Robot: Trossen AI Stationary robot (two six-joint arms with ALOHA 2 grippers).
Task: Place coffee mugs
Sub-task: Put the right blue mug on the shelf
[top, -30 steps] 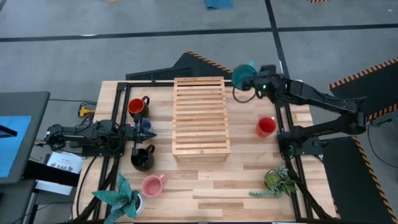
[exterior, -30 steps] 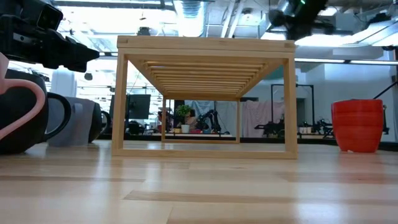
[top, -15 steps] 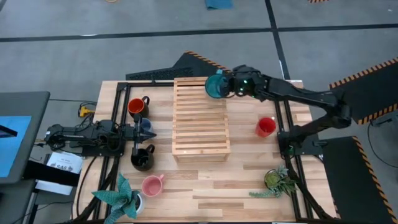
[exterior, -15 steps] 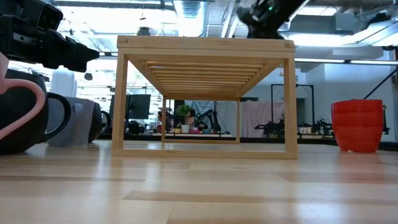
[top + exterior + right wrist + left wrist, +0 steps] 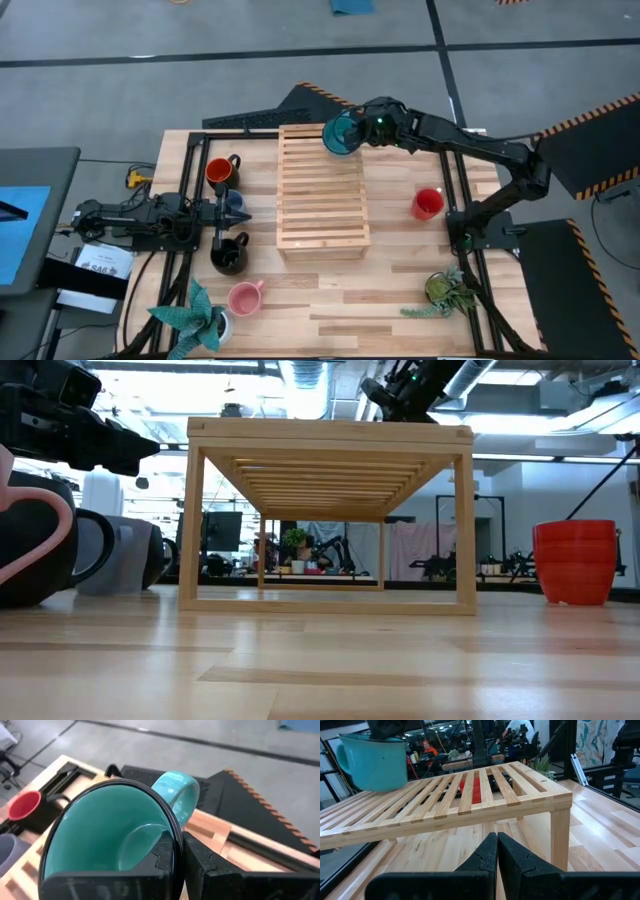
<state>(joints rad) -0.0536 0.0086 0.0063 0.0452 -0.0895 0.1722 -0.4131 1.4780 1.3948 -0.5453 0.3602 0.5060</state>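
1. The step in hand looks like setting the teal mug (image 5: 341, 135) on the rack (image 5: 322, 190): the right gripper (image 5: 366, 128) holds it above the rack's far right corner, one finger inside the rim and one outside, pinched on the wall.
2. In the left wrist view the teal mug (image 5: 374, 762) hangs just above the slats, upright; I cannot tell whether it touches them.
3. Next move, as I judge it: lower the mug squarely onto the slats, then spread the fingers and lift clear.
4. The left gripper (image 5: 496, 851) waits left of the rack, fingers pressed together, empty.
5. The red mug (image 5: 427, 203) stands right of the rack; the others are left of it.
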